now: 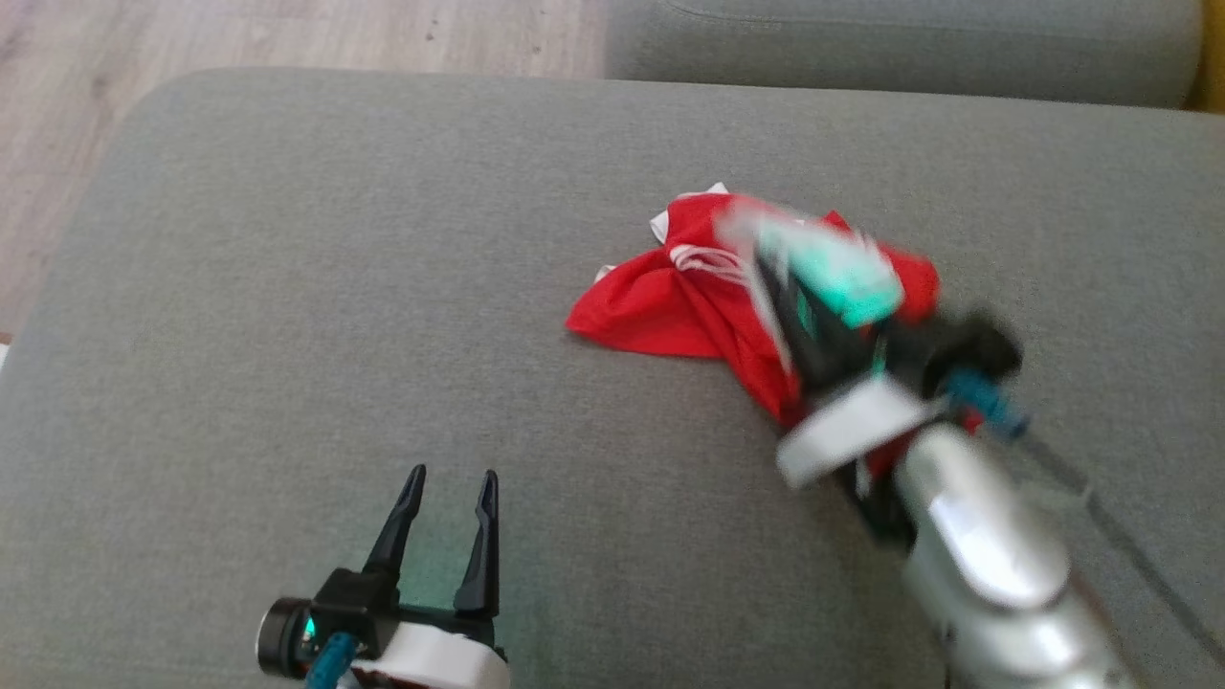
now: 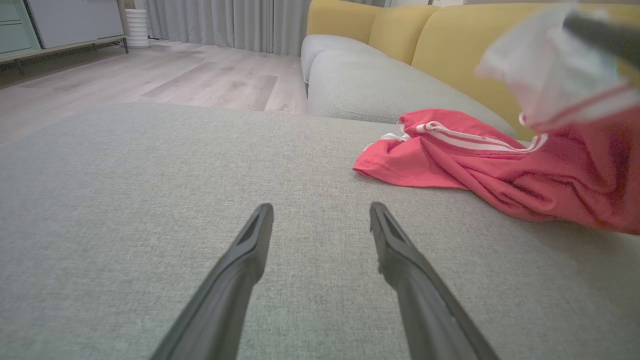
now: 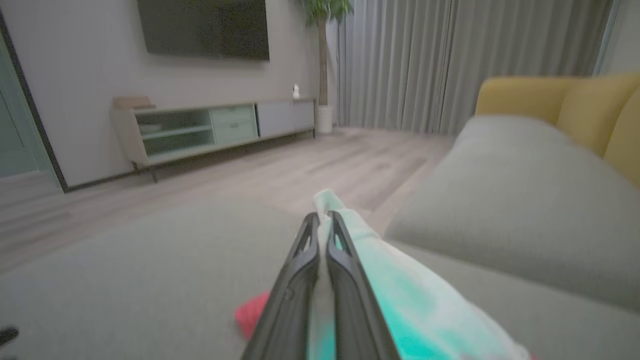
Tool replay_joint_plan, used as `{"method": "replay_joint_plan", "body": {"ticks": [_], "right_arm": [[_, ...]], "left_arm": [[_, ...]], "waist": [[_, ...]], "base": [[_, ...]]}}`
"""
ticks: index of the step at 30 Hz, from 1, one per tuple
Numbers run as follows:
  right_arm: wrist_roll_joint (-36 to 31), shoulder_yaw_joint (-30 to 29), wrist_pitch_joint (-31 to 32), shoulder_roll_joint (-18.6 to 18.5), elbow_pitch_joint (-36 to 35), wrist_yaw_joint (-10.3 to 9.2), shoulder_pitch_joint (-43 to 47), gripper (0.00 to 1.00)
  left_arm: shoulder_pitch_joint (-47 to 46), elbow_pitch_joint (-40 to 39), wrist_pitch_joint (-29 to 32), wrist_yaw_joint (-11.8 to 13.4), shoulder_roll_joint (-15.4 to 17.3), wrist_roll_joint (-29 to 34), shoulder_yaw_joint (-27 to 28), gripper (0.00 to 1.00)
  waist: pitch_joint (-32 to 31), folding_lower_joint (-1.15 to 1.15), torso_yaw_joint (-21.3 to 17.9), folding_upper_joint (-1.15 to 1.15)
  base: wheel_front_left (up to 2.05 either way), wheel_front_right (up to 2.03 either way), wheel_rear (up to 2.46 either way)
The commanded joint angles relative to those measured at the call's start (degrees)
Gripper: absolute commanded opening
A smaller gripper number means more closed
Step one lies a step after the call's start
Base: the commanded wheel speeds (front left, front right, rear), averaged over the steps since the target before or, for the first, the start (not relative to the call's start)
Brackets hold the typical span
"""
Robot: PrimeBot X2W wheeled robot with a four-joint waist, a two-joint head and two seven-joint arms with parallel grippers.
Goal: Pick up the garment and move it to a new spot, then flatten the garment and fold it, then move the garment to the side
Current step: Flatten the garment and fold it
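Nearest, the left gripper (image 1: 455, 474) hovers low over the grey seat cushion (image 1: 287, 287), its fingers spread with nothing between them. Ahead of it and off to its right, well apart, the right gripper (image 3: 323, 216) is pressed together on a fold of white cloth, probably a sleeve, of the garment (image 1: 660, 306), so the left arm is plainly the nearer one. The garment is a crumpled red heap. Its long axis runs from that pinch out to a flat red hem flap on the left gripper's side, with striped trim on top. Beyond lies a second grey cushion (image 1: 861, 38).
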Motion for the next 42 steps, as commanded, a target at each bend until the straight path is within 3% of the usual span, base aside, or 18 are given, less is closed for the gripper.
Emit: {"method": "replay_joint_plan", "body": {"ticks": [1, 9, 16, 19, 23, 28, 29, 30, 31, 34, 37, 39, 42], "right_arm": [[0.53, 0.65, -0.77, 0.45, -2.98, -0.04, -4.17, 0.00], [3.86, 1.22, -0.78, 0.45, -8.98, -0.04, -22.53, 0.00], [8.47, -0.70, -0.78, 0.45, -5.70, -0.04, -33.20, 0.00], [6.51, -6.17, -0.78, 0.45, 0.26, -0.04, -35.17, 0.00], [-1.46, -16.77, -0.78, 0.37, 10.39, -0.04, -32.68, 0.00], [-11.37, -31.83, -0.78, -4.35, 21.62, -0.04, -24.20, 0.00], [-13.05, -34.79, -0.78, -5.36, 23.16, -0.04, -22.36, 0.14], [-14.57, -37.57, -0.78, -6.17, 24.26, -0.04, -20.51, 0.51], [-15.92, -40.03, -0.78, -6.68, 24.82, -0.04, -18.82, 1.00], [-18.95, -44.35, -0.78, -6.31, 23.74, -0.04, -14.43, 1.00], [-19.44, -45.04, -0.78, -4.43, 20.01, -0.04, -10.59, 1.00], [-18.42, -43.27, -0.79, -3.13, 16.61, -0.04, -8.02, 1.00], [-15.56, -35.60, -0.79, -1.68, 11.07, -0.04, -3.66, 1.00]], "left_arm": [[-1.91, -1.43, -0.47, -0.29, -0.08, -0.30, 1.34, 1.00], [-0.44, 0.04, -0.47, -1.06, -0.08, -0.74, 0.29, 1.00], [1.46, 1.97, -0.47, -1.37, -0.08, -0.87, -0.15, 1.00], [1.71, 2.29, -0.47, -1.45, -0.08, -0.87, -0.06, 1.00], [1.76, 2.11, -0.47, -1.09, -0.08, -1.18, 0.53, 1.00], [1.43, 1.91, -0.47, -1.32, -0.08, -1.11, 0.65, 1.00], [1.21, 1.89, -0.47, -1.38, -0.08, -1.03, 0.61, 1.00], [0.96, 1.88, -0.47, -1.45, -0.08, -0.98, 0.55, 1.00], [0.68, 1.82, -0.47, -1.46, -0.08, -0.93, 0.46, 1.00], [-0.09, 1.62, -0.47, -1.38, -0.08, -0.79, 0.43, 1.00], [-0.52, 1.68, -0.47, -1.54, -0.08, -0.55, 0.48, 1.00], [-0.65, 1.70, -0.47, -1.62, -0.08, -0.49, 0.51, 1.00], [-0.69, 1.48, -0.47, -1.63, -0.08, -0.59, 0.44, 1.00]], "waist": [[-0.35, 0.00, 0.49, 0.00], [-2.30, 0.00, 5.26, 0.00], [-4.07, 0.00, 8.29, 0.00], [-4.08, 0.00, 8.50, 0.00], [-3.51, 0.00, 7.38, 0.00], [-2.33, 0.00, 5.01, 0.00], [-2.00, 0.00, 4.44, 0.00], [-1.74, 0.00, 3.92, 0.00], [-1.39, 0.00, 3.37, 0.00], [-0.83, 0.00, 1.57, 0.00], [-0.99, 0.00, -0.11, 0.00], [-1.29, 0.00, -1.01, 0.00], [-1.55, 0.00, -2.05, 0.00]], "base": [[0.00, 0.00, 0.00], [0.00, 0.00, 0.00], [0.00, 0.00, 0.00], [0.00, 0.00, 0.00], [0.00, 0.00, 0.00], [0.00, 0.00, 0.00], [0.00, 0.00, 0.00], [0.00, 0.00, 0.00], [0.00, 0.00, 0.00], [0.00, 0.00, 0.00], [0.00, 0.00, 0.00], [0.00, 0.00, 0.00], [0.00, 0.00, 0.00]]}}
